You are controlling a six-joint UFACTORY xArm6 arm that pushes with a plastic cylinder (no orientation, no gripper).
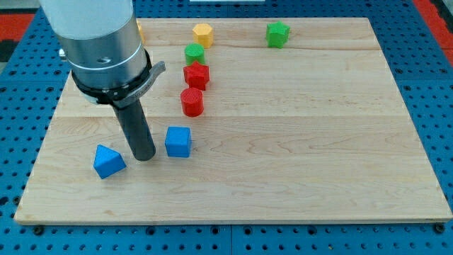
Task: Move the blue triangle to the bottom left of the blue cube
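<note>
Lighting: bright, even, diffuse from overhead; soft short shadows under blocks on the wooden board (297,134). Focus: sharp across the frame; colours saturated. Faint sheen on the grey arm housing (95,35), upper left; no glare or blur.

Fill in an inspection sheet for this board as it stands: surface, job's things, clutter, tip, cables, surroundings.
Surface: wooden board, flat.
Job's things: blue triangle lies at the view's lower left of the blue cube, apart from it.
Clutter: red cylinder, red block and green block in a column; yellow block and green star-like block near the view's top.
Tip: my tip rests between triangle and cube; contact unclear.
Cables: nothing seen.
Surroundings: blue perforated table.
</note>
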